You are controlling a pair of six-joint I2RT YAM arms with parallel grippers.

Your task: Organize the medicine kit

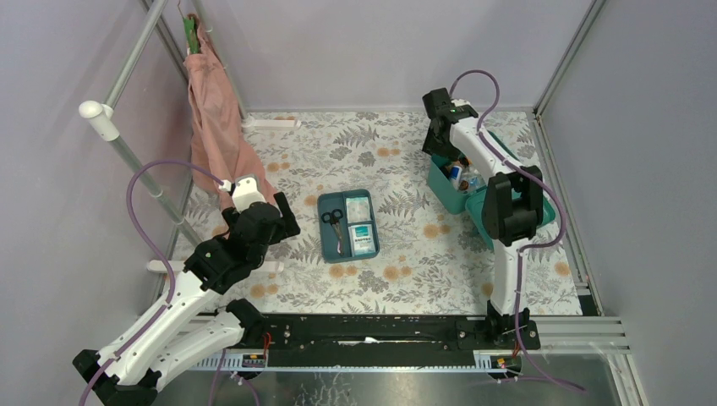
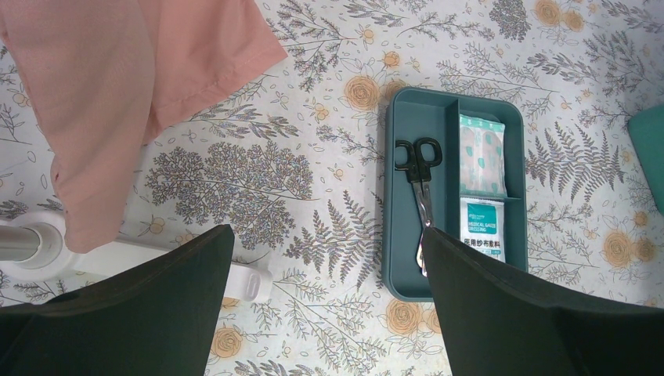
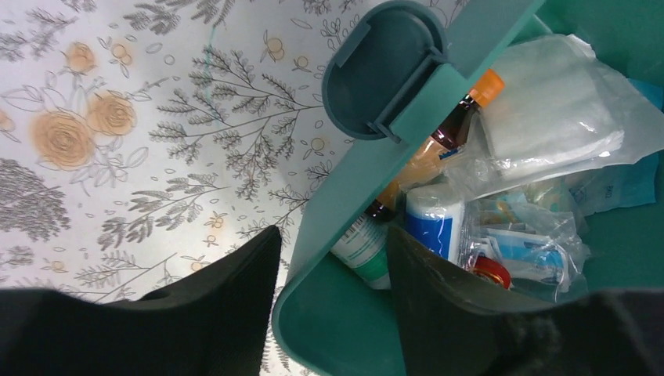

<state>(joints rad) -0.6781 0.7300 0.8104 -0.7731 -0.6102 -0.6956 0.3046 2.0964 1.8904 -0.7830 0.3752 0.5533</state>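
The teal medicine kit (image 1: pixel 445 191) stands open at the far right, its lid folded back. In the right wrist view its wall (image 3: pixel 352 196) and round latch (image 3: pixel 384 70) show, with bottles (image 3: pixel 368 243), a blue-white roll (image 3: pixel 434 219) and clear bags (image 3: pixel 548 117) inside. My right gripper (image 3: pixel 329 266) is open and straddles that wall, one finger outside and one inside; it also shows in the top view (image 1: pixel 440 150). My left gripper (image 1: pixel 283 222) is open and empty, hovering left of the dark divided tray (image 2: pixel 434 117), which holds scissors (image 2: pixel 419 168) and two packets (image 2: pixel 481 153).
A pink cloth (image 1: pixel 216 118) hangs from the metal frame at the back left and drapes onto the floral table cover. A white post foot (image 2: pixel 31 243) lies below my left gripper. Grey walls close in the table.
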